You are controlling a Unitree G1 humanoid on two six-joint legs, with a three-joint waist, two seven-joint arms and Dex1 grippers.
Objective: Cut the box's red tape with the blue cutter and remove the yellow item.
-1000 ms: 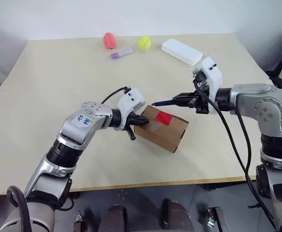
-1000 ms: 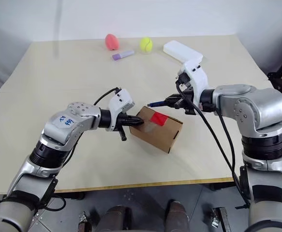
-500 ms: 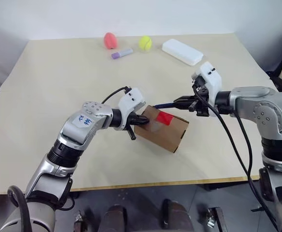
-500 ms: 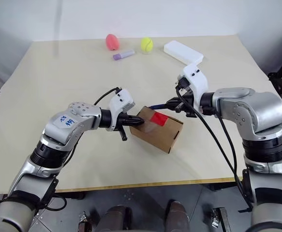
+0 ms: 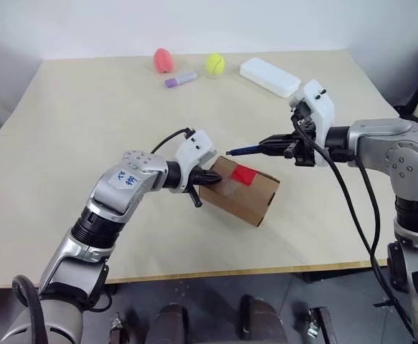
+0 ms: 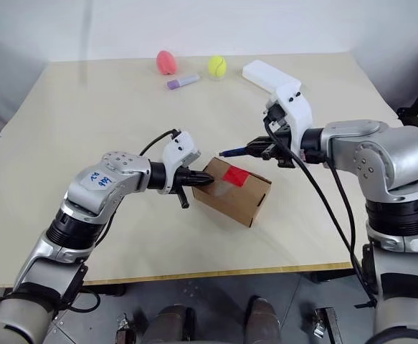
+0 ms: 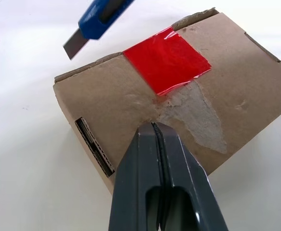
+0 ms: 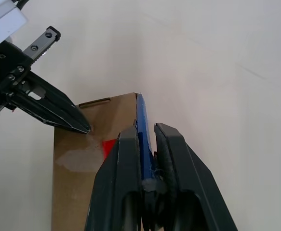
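With its pressed-together left gripper [image 5: 210, 176] steadying the brown cardboard box [image 5: 255, 195], the right gripper [image 5: 272, 147], pinching the thin blue cutter [image 7: 100, 13], should lower the blade to the box's far edge, at the seam beside the red tape patch [image 7: 167, 59].

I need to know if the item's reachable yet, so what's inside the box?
Can't tell. The box is closed, its seam held by uncut red tape. Whatever is inside is hidden by the flaps.
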